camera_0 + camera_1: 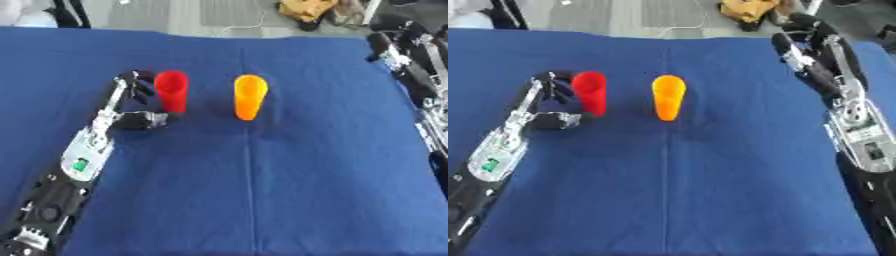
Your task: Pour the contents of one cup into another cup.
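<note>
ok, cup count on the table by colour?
Red cup: 1, upright, with the left robot hand open just left of it.
Orange cup: 1, upright, standing free to the right of the red one.
Total: 2 cups on the blue cloth.

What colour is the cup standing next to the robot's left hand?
Red: the cup beside the left hand, clearest in the left eye view.

Bright, even light; soft blur, faint shadows.
</note>
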Tool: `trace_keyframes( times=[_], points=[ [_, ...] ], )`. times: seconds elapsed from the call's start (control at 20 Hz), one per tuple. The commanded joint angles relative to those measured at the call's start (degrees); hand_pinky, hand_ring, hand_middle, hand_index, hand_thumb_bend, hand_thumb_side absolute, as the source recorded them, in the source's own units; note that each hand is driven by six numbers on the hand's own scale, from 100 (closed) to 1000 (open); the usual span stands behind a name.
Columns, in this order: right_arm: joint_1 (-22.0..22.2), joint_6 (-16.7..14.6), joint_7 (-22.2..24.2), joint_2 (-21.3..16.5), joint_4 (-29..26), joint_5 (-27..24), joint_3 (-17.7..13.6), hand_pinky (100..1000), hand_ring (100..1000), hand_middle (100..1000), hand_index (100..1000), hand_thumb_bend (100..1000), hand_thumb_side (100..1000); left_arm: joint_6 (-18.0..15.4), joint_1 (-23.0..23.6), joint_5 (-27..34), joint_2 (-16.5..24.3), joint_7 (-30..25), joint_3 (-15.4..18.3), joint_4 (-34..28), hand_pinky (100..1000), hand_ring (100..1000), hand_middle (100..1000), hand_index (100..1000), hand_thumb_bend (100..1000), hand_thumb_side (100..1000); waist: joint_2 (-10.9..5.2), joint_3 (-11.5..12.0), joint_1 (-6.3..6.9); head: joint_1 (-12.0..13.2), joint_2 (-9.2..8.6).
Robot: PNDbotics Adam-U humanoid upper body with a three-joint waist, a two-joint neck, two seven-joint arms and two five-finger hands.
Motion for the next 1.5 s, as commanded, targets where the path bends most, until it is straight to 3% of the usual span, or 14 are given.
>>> trace_keyframes(
  times=[0.05,0.65,0.95,1.3,1.5],
  points=[
    [-1.06,-0.15,0.25,-0.81,-1.28,-0.16,-0.15,544,753,730,859,571,612,-0.26,-1.81,-0.63,-0.26,0.47,0.10,0.30,529,606,669,806,1000,398,-0.73,-0.19,-0.12,0.37,-0.70],
    [-1.22,-0.08,0.44,-0.54,-1.37,-0.24,0.07,543,751,727,859,569,616,-0.24,-3.52,-3.01,-1.23,1.88,0.59,3.17,529,606,669,813,1000,406,-0.24,-0.95,-0.25,0.70,-1.13],
    [-1.32,-0.08,0.53,-0.45,-1.43,-0.30,0.15,544,750,728,860,564,617,0.58,-4.61,-4.63,-1.58,4.48,0.83,4.03,547,656,714,831,1000,416,-0.06,-1.25,-0.31,0.78,-1.39],
    [-1.67,-0.16,0.81,-0.20,-1.33,-0.38,0.26,546,751,727,861,524,624,0.21,-5.34,-4.85,-2.31,4.74,0.87,5.32,513,600,640,814,996,404,0.23,-1.74,-0.49,0.90,-1.74],
    [-1.83,-0.22,0.95,-0.09,-1.28,-0.39,0.30,548,750,726,862,523,624,-0.28,-5.45,-4.32,-2.67,4.64,0.95,5.80,444,537,570,800,954,374,0.40,-1.99,-0.61,0.97,-1.94]
  ],
)
